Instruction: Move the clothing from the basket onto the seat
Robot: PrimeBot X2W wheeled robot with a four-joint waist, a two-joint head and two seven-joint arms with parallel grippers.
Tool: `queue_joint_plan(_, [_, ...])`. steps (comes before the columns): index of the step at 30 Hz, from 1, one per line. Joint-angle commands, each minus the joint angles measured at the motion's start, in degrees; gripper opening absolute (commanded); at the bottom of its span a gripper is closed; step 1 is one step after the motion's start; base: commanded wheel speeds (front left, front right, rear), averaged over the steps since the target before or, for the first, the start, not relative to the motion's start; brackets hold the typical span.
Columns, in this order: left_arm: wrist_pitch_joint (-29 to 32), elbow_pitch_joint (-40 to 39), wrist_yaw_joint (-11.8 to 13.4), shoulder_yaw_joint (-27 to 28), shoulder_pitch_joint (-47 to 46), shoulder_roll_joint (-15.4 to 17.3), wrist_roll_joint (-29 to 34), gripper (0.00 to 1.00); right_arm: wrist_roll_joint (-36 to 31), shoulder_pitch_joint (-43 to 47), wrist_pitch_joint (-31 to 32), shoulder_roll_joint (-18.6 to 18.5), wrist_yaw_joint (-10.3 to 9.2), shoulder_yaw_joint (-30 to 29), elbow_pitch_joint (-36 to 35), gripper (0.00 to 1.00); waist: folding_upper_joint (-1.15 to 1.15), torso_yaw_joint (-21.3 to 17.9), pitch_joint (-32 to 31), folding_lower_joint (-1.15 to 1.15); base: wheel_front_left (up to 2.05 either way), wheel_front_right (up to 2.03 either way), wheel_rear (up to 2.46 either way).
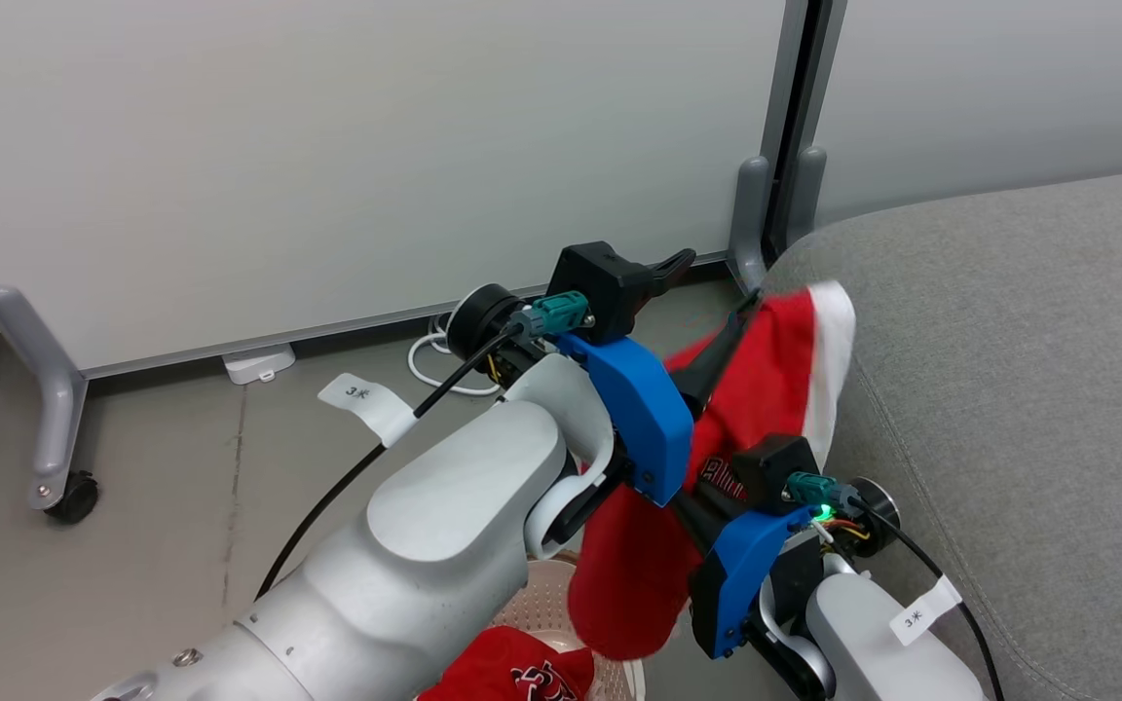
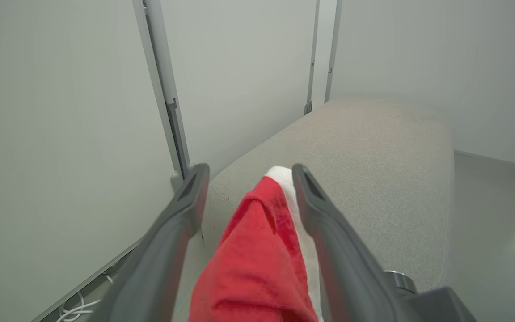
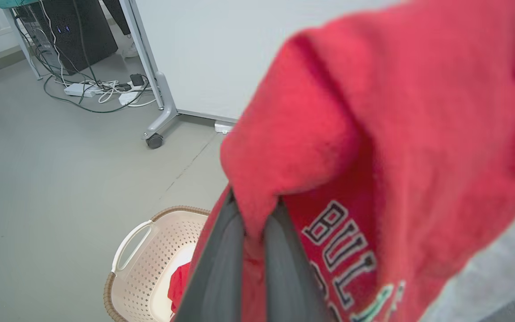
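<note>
- Hanging in the air just beside the rounded edge of the grey seat is a red garment with white trim and black-and-white lettering. Its white-edged top reaches toward the seat's corner.
- The right fingers are pressed together, pinching a fold of this garment, which drapes over and around them.
- The left fingers stand wide apart above the seat's near end. The garment's upper part lies between them and its white trim runs along the inner side of one finger, with no squeeze on it.
- The cream basket sits on the floor beside the seat, below the hanging garment.
- A second red garment lies inside the basket.
- White partition panels stand behind the seat.
</note>
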Motion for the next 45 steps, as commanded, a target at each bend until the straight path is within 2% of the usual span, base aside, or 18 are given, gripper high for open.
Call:
queue_joint_plan(1, [0.0, 0.2, 0.0, -0.1, -0.8, 0.1, -0.2, 1.00, 0.1, -0.7, -0.3, -0.2, 0.03, -0.1, 0.1, 0.00, 0.00, 0.0, 0.0, 0.00, 0.00, 0.00, 0.00])
queue_joint_plan(8, [-2.0, 1.1, 0.3, 0.6, 0.7, 0.8, -0.8, 1.00, 0.1, -0.7, -0.5, -0.2, 0.03, -0.3, 0.2, 0.00, 0.00, 0.2, 0.2, 0.00, 0.00, 0.00, 0.00])
queue_joint_plan(16, [-7.9, 1.5, 2.5, 2.9, 7.3, 5.7, -1.7, 1.00, -0.2, -0.1, -0.5, -0.2, 0.03, -0.9, -0.8, 0.00, 0.00, -0.2, 0.8, 0.00, 0.00, 0.00, 0.00])
queue_joint_plan(23, [-11.3, -1.4, 3.2, 5.8, 14.6, 10.1, 1.2, 1.00, -1.0, 1.2, -0.4, -0.2, 0.03, -2.5, -2.3, 0.00, 0.00, -0.5, 1.4, 0.00, 0.00, 0.00, 0.00])
queue_joint_plan(27, [-11.3, -7.6, 3.6, 12.6, 21.0, 11.7, 5.2, 1.00, -1.3, 2.1, 0.0, -0.2, 0.03, -3.0, -3.9, 0.00, 0.00, -1.2, 1.6, 0.00, 0.00, 0.00, 0.00])
queue_joint_plan(33, [-11.4, -16.3, 3.0, 24.0, 33.3, 12.5, 12.6, 1.00, -1.6, 3.2, 0.9, -0.2, 0.03, -3.1, -6.7, 0.00, 0.00, -3.7, 1.7, 0.00, 0.00, 0.00, 0.00])
queue_joint_plan(41, [-11.3, -22.6, 1.5, 36.2, 45.8, 11.2, 21.1, 1.00, -3.1, 5.3, 3.0, -0.2, 0.03, -4.1, -10.9, 0.00, 0.00, -8.2, 2.3, 0.00, 0.00, 0.00, 0.00])
queue_joint_plan(45, [-11.3, -23.8, -0.1, 40.1, 49.6, 9.8, 23.4, 1.00, -3.7, 6.4, 3.8, -0.2, 0.03, -4.8, -12.6, 0.00, 0.00, -11.0, 2.6, 0.00, 0.00, 0.00, 0.00])
